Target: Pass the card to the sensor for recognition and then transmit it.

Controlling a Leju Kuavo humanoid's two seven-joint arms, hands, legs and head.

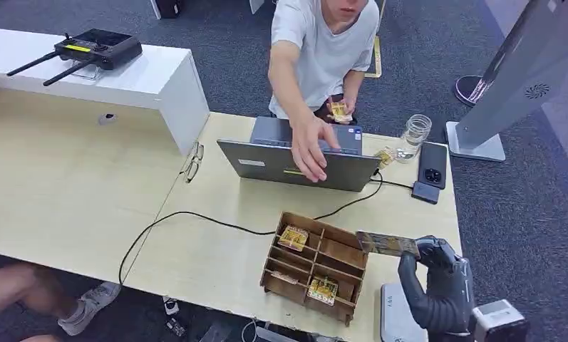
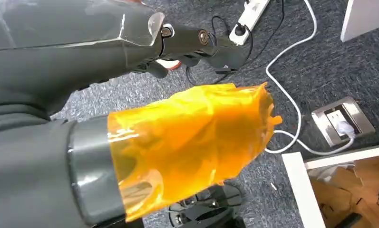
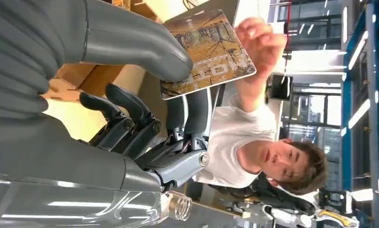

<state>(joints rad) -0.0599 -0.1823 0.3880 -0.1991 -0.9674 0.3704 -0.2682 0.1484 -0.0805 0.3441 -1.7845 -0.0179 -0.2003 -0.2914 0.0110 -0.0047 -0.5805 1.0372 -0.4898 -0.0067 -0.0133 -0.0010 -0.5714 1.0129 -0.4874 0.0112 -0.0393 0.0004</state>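
Meanwhile, the right hand pinches a card between thumb and fingers, holding it on edge above the table's edge at about 5 o'clock in the head view, just beside the right rim of a wooden tray. Seen from the right wrist, the thumb presses on the card's printed face while the darker fingers curl beneath. The tray's compartments hold more cards: one at its far left, another near its front edge. Beyond the tray, at 12 o'clock, a person in a white shirt reaches one hand over a grey laptop and holds a card in the other. A jar and a dark phone sit at 2 o'clock. The left hand hangs over carpet, wrapped in orange film, so whether it is open or closed cannot be told.
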